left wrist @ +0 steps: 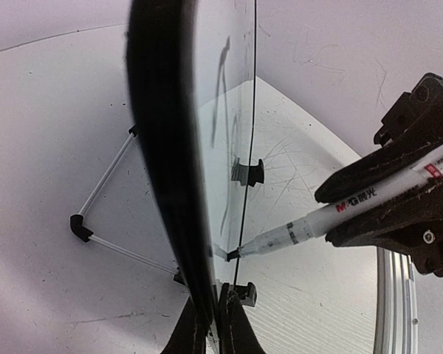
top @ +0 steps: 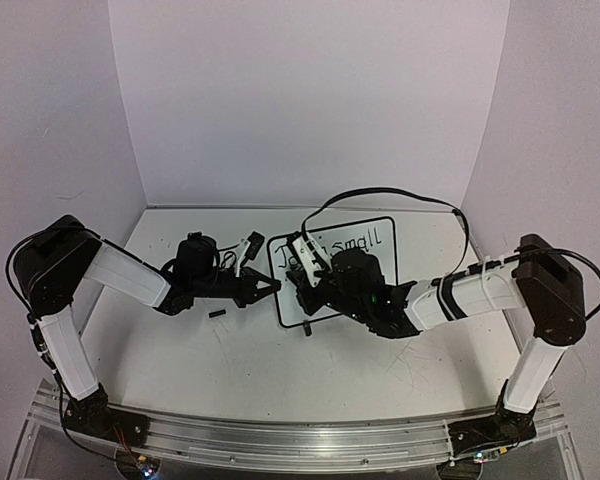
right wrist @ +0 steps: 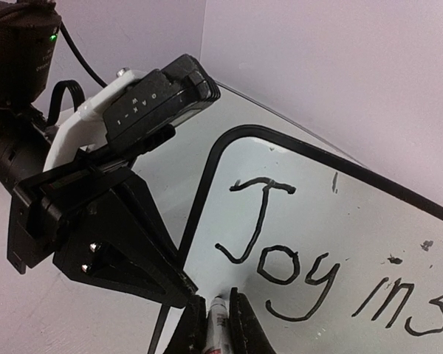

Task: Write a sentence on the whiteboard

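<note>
The whiteboard [top: 380, 262] stands tilted mid-table; in the right wrist view the whiteboard [right wrist: 332, 221] fills the right. The sentence [right wrist: 261, 217] on it reads "Joy in s…" there, and "small" [top: 365, 238] shows from above. My left gripper [top: 272, 288] is shut on the board's left edge; its fingers [left wrist: 188, 332] pinch the black frame [left wrist: 162, 147]. My right gripper [right wrist: 220, 302] is shut on a white marker [right wrist: 218, 328], whose tip touches the board below the "J". In the left wrist view the marker [left wrist: 340, 212] meets the board's face low down.
A small black piece [top: 217, 314], perhaps a cap, lies on the table left of the board. The board's wire stand [left wrist: 103, 221] props it from behind. A black cable [top: 380, 192] arcs over the board. White walls enclose the table; a metal rail [top: 300, 440] runs along the front.
</note>
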Controlling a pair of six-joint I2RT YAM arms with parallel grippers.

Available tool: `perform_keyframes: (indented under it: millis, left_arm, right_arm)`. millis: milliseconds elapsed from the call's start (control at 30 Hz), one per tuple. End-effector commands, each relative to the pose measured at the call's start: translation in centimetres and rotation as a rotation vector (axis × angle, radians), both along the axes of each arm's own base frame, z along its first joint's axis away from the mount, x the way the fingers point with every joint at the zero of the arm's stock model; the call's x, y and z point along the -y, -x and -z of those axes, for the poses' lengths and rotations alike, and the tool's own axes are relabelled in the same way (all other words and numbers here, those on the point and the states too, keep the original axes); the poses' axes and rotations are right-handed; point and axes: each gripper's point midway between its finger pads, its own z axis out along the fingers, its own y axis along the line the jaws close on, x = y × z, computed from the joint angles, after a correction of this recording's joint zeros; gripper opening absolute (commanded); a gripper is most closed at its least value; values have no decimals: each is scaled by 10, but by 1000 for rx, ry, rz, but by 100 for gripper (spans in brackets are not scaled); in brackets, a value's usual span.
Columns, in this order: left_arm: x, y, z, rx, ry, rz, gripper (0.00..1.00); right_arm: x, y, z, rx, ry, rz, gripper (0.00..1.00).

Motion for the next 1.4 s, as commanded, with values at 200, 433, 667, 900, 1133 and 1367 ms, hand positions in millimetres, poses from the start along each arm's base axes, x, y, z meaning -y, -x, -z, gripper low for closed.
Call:
perform_keyframes:
  millis: [200, 433, 667, 900, 1133, 1367]
  left_arm:
    - [-12, -15, 11, 50, -90, -79, 0]
    - [-12, -15, 9, 53, -89, -78, 0]
    - [-12, -15, 10, 53, -91, -77, 0]
    - [-12, -14, 10, 52, -93, -76, 0]
    - [-13, -14, 12, 50, -97, -76, 0]
    - [-14, -13, 13, 49, -100, -77, 0]
  right_arm:
    - [-1, -4, 2, -4, -20, 34, 0]
    - [5, 2, 17, -39, -9, 37, 0]
    - [8, 9, 30, -74, -2, 37, 0]
    - [11, 12, 42, -96, 9, 42, 0]
    - [24, 3, 32, -60, 4, 124, 0]
    - [31, 7, -3, -16, -58, 117, 0]
